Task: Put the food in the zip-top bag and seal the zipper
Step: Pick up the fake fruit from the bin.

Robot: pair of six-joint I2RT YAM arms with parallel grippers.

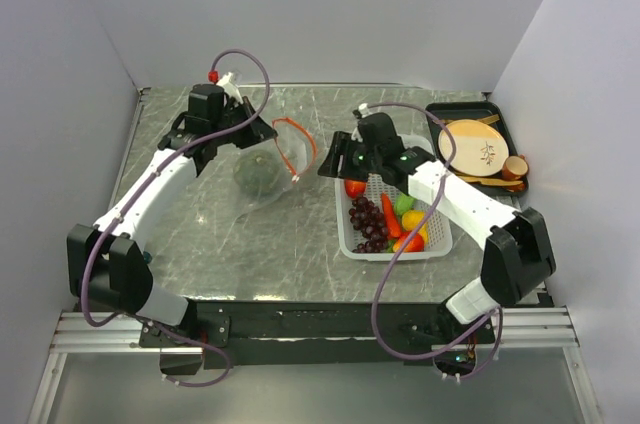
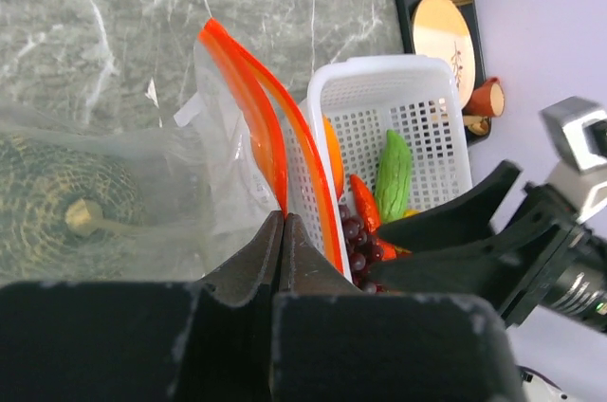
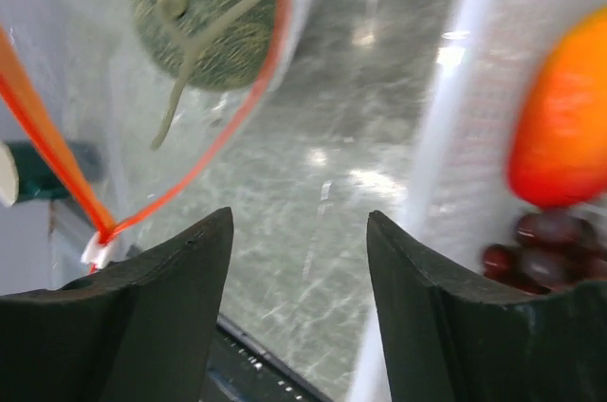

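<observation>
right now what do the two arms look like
The left arm and right arm are white links between black joints, each with a looping mauve cable. Jaws are matte black tapered wedges; the right wrist shows green lights.

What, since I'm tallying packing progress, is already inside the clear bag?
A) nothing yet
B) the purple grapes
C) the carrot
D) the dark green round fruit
D: the dark green round fruit shows through the plastic of the clear bag, while the grapes and the carrot lie in the white basket.
</observation>
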